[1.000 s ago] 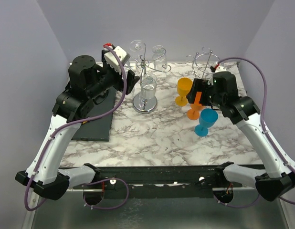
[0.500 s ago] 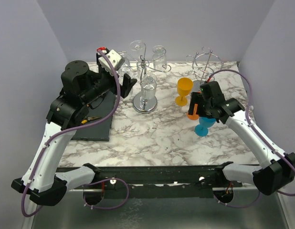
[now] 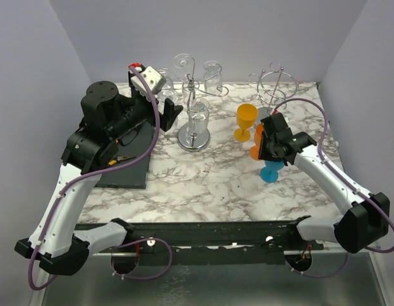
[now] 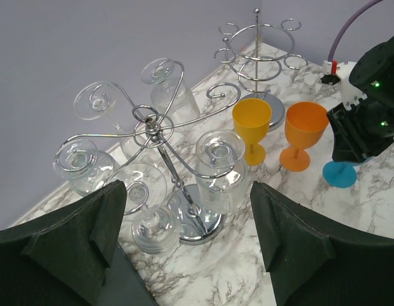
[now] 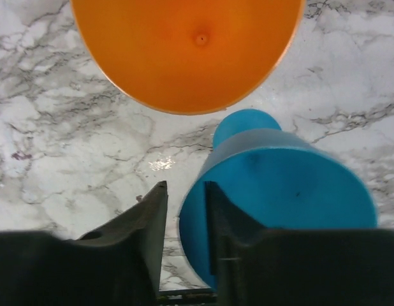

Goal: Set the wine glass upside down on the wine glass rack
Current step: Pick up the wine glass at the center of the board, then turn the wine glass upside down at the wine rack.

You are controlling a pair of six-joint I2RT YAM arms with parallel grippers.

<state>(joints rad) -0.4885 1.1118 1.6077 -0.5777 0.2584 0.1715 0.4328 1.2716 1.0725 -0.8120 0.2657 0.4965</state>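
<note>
From the top camera, the right gripper (image 3: 271, 150) is down over the blue glass (image 3: 271, 171), which stands upright on the marble table (image 3: 203, 182) just beside the orange glass (image 3: 255, 153), with the yellow glass (image 3: 246, 118) a bit further back. My guess is blue is the one meant for hanging, and coming at it near the rim makes sense if it has to be flipped. The left gripper (image 3: 173, 107) hangs by the chrome rack (image 3: 193, 137), probably just keeping out of the way. In the left wrist view its fingers (image 4: 88, 248) are spread wide with nothing between them, looking at clear glasses (image 4: 219, 166) hung bowl-down on that rack, while the empty wire rack (image 4: 257, 51) sits at the back, so I can't tell which one blue is headed for. In the right wrist view the fingers (image 5: 143, 236) are narrow, with the left edge of the blue bowl sitting in the gap and the orange bowl right ahead. Honestly can't tell if they're actually pinching the wall yet or only straddling it
</note>
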